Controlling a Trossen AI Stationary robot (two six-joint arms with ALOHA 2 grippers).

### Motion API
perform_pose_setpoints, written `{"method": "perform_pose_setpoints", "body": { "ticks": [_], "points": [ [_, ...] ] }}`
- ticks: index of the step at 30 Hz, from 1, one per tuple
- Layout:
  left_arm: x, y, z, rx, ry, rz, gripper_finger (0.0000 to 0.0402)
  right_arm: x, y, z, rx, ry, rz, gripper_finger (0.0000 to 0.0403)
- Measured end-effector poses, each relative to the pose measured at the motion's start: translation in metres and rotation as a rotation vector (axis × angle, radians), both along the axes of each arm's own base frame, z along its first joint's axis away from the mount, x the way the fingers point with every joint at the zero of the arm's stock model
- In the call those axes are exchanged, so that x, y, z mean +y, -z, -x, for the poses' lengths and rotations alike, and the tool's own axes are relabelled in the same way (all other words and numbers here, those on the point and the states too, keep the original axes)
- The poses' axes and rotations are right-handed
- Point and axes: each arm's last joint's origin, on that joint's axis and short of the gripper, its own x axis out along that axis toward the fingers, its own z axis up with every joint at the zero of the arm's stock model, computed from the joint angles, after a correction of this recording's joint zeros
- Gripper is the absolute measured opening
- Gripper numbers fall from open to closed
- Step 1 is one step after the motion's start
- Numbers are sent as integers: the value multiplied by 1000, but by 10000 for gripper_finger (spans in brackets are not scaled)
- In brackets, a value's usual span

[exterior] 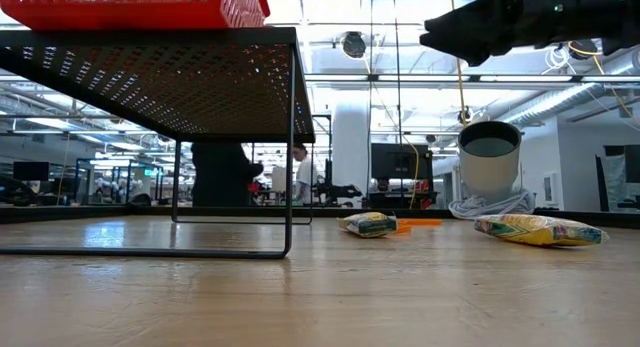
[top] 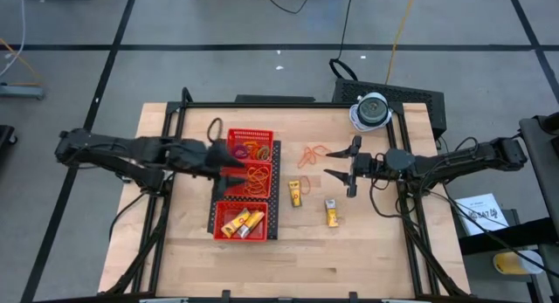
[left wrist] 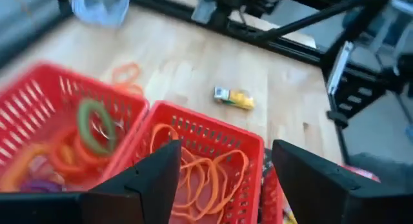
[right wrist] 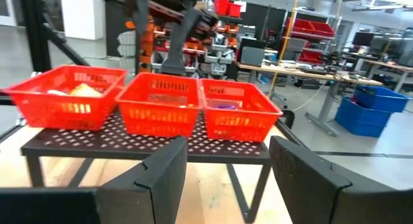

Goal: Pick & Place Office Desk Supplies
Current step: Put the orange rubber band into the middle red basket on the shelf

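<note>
Over the red tray (top: pixel 278 191), my left gripper (top: pixel 234 170) hangs open, while I should lower the open right gripper (top: pixel 342 167) straight onto the orange bands (top: pixel 313 154) at its ten o'clock.

no legible txt, labels or nos. anywhere; print on the yellow packets (top: pixel 297 194) too small to read.

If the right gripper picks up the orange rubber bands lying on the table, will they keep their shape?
Probably not. The orange rubber bands are thin tangled loops lying flat, so they would likely droop, and several may lift together. They look very light.
</note>
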Motion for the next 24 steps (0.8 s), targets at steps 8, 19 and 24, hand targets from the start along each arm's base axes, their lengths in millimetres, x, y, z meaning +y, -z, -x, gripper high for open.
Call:
{"method": "perform_pose_setpoints", "body": {
  "ticks": [8,19,24],
  "points": [
    [7,0,35,-106,-173,-159,255,-9,6,-2,56,50,-17,210],
    [23,32,43,-230,-315,-101,255,-27,58,-38,345,81,-176,210],
    [27,34,41,-221,-338,-106,255,-26,88,-66,500,87,-190,210]
  ]
}}
